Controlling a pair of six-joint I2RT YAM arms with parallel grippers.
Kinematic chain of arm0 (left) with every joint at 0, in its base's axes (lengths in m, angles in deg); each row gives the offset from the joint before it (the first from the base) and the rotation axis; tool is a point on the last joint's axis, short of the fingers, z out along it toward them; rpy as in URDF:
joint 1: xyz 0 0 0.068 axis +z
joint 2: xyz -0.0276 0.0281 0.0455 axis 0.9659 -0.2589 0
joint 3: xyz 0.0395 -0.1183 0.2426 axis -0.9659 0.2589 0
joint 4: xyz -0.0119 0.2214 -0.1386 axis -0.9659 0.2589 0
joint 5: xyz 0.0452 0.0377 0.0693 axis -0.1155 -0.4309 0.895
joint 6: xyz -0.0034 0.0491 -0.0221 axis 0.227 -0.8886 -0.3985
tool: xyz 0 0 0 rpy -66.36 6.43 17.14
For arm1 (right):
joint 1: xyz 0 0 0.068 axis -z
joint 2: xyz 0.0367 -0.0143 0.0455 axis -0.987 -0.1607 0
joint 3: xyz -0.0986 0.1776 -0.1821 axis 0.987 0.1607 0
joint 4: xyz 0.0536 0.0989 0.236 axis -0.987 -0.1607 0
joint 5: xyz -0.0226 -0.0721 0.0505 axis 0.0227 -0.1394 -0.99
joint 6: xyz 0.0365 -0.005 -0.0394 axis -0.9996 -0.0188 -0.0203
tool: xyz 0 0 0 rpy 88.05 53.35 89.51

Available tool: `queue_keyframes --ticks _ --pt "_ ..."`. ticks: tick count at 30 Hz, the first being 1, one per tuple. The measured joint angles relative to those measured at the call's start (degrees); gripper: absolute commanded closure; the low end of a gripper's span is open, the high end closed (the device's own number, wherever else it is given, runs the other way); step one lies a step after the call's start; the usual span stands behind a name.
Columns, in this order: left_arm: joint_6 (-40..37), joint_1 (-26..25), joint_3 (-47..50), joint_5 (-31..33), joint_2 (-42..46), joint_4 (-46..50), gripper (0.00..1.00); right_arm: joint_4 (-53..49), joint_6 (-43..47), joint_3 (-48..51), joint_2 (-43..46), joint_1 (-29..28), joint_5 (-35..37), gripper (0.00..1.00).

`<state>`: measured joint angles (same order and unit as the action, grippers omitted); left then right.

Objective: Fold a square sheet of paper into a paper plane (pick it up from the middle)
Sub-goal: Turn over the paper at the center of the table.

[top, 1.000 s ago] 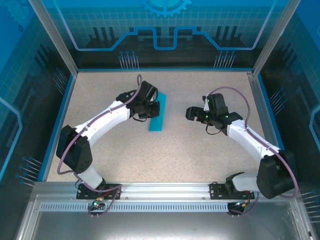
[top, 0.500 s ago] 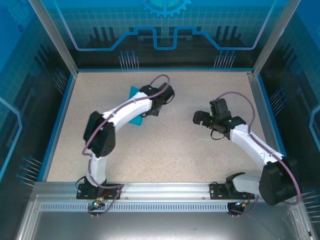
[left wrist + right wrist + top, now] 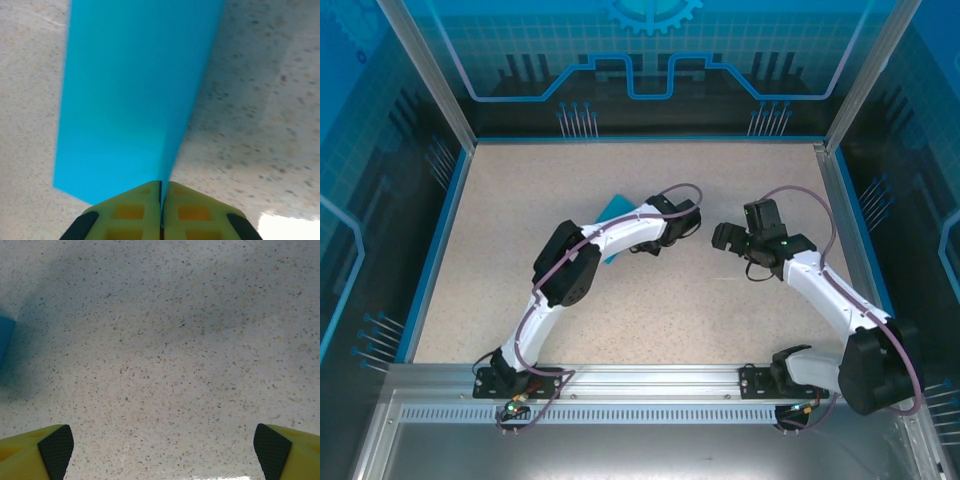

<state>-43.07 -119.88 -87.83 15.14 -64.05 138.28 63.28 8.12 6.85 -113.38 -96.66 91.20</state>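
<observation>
Underneath everything, a speckled beige table [image 3: 520,190], boxed in by blue-tinted panels [image 3: 650,70] at the back and sides, with an aluminium rail [image 3: 650,382] along the near edge carrying both bases

From the left base, the left arm [image 3: 632,228]: up and away, bent at a dark elbow, then slung rightward to mid-table

From the right base, the right arm [image 3: 830,295]: slanting up and inward, head turned toward the left wrist, near it but apart

Under the left forearm in the overhead view, the sheet of paper [image 3: 608,212]: cyan-blue and matte, poking out above and below the white link, a little left of the table's centre

In the left wrist view, that sheet [image 3: 130,100] as a tall folded band rising out of the grip, one face broad and flat, a crease down its right side running into the fingers, speckled table behind

Left gripper [image 3: 161,200] clenched on the sheet's lower edge, yellow fingers [image 3: 130,215] pressed together with the paper pinched in the seam

Right gripper [image 3: 724,238] released, spread wide over bare tabletop, grasping nothing

Seen from the right wrist, dark pads [image 3: 56,447] out at the bottom corners of the frame, tabletop between them, and a sliver of the sheet [image 3: 5,335] at the left margin, well clear of those pads
</observation>
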Motion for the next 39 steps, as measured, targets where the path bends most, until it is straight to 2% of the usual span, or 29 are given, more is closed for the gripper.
queue_keyframes --ticks 4,7,11,14,19,22,25,29,33,39 --pt "-0.1 -0.2 0.0 -3.7 -0.9 -2.1 0.92 -1.1 -1.0 0.3 0.5 0.9 0.8 0.04" --pt "-0.1 -0.2 0.0 -6.4 -1.4 -3.6 0.86 -2.0 -2.0 0.3 0.7 1.9 1.1 0.03" --pt "-0.4 -0.2 0.0 -10.2 -1.4 -5.0 0.67 -2.9 -2.5 0.3 0.7 2.6 1.1 0.03" --pt "-0.5 -0.2 0.3 -14.6 -1.0 -6.4 0.58 -3.4 -2.5 0.3 0.7 2.7 0.7 0.04" --pt "-0.4 0.1 5.7 -25.0 7.2 -11.7 0.45 -4.1 -1.5 -0.8 -0.2 2.8 -1.4 0.04" --pt "-0.2 1.1 10.2 -32.4 16.4 -16.6 0.43 -4.3 -0.2 -3.4 -3.0 2.7 -3.8 0.04" --pt "1.0 4.6 15.8 -39.2 25.6 -22.4 0.35 -4.3 1.0 -7.6 -7.0 1.0 -5.1 0.04" --pt "4.0 12.8 25.3 -44.3 33.9 -29.5 0.27 -3.9 1.2 -14.9 -13.5 -4.6 -6.1 0.05" --pt "7.0 20.5 34.8 -44.9 36.8 -33.3 0.15 -3.2 1.2 -24.3 -21.9 -11.3 -7.8 0.07" --pt "10.3 28.7 46.6 -44.8 39.5 -36.1 0.02 -2.3 0.5 -40.3 -38.6 -19.1 -10.8 0.09"
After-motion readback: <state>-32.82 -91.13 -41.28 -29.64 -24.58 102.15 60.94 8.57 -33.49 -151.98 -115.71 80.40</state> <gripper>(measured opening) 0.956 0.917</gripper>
